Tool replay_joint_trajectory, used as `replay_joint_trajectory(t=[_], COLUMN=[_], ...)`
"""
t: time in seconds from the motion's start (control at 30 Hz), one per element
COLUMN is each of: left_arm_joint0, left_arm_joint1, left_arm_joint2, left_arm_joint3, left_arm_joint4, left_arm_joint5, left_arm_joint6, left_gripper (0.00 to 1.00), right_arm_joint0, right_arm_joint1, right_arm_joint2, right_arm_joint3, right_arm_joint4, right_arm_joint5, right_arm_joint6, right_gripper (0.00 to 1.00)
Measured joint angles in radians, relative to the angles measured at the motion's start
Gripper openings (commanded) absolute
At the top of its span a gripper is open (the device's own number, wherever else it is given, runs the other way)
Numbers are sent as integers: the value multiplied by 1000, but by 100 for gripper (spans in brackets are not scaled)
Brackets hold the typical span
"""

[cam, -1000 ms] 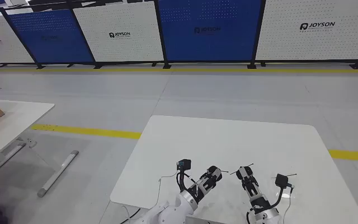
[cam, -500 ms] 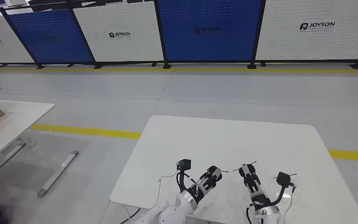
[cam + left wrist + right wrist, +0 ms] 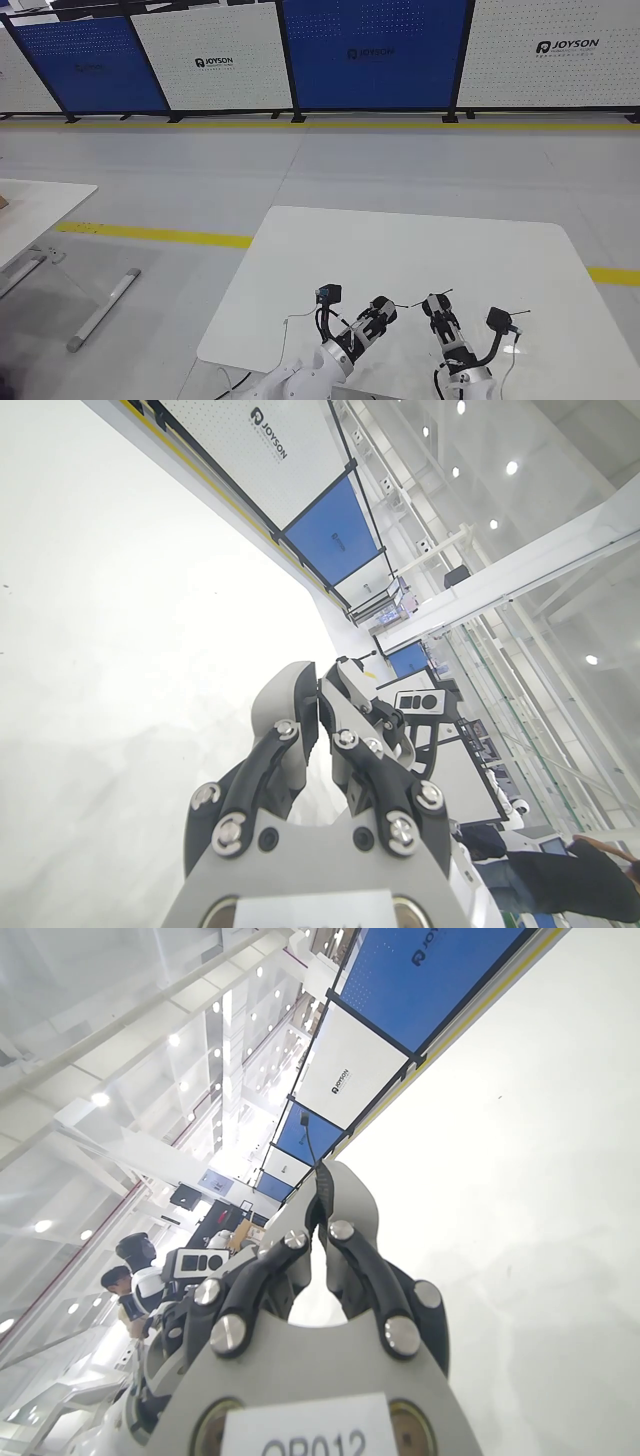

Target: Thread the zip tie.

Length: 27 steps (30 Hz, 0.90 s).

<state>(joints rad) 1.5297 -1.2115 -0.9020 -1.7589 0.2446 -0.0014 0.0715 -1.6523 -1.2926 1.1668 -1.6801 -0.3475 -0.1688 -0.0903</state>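
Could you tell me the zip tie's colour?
Black thin plastic zip tie, clearest in the right wrist view.

Over the table (image 3: 400, 250), left gripper (image 3: 385, 304) just beside right gripper (image 3: 432, 299) holding zip tie (image 3: 309, 1140).

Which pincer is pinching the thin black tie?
The right pincer: the zip tie sticks out past its shut tips, head at the far end. The left pincer is shut too; what it holds, I cannot tell.

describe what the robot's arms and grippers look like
The left arm and right arm are white with black sections, a black box and thin cable at each wrist. The left gripper and right gripper have pale grey fingers, black links with silver screws, and a white label on a grey base.
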Motion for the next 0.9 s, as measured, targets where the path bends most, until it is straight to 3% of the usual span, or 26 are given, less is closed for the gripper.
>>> replay_joint_trajectory(t=[0.27,0.73,0.9], left_arm_joint0=[0,0,0], left_arm_joint1=[0,0,0], left_arm_joint2=[0,0,0], left_arm_joint3=[0,0,0], left_arm_joint4=[0,0,0], left_arm_joint5=[0,0,0], left_arm_joint6=[0,0,0], left_gripper=[0,0,0], right_arm_joint0=[3,-18,-12], right_arm_joint1=[-1,-2,-4], right_arm_joint2=[-3,15,12], right_arm_joint3=[3,-8,-8], right_arm_joint4=[-13,4,-7], right_arm_joint5=[9,-29,-15], right_arm_joint6=[8,8,14], right_gripper=[0,0,0])
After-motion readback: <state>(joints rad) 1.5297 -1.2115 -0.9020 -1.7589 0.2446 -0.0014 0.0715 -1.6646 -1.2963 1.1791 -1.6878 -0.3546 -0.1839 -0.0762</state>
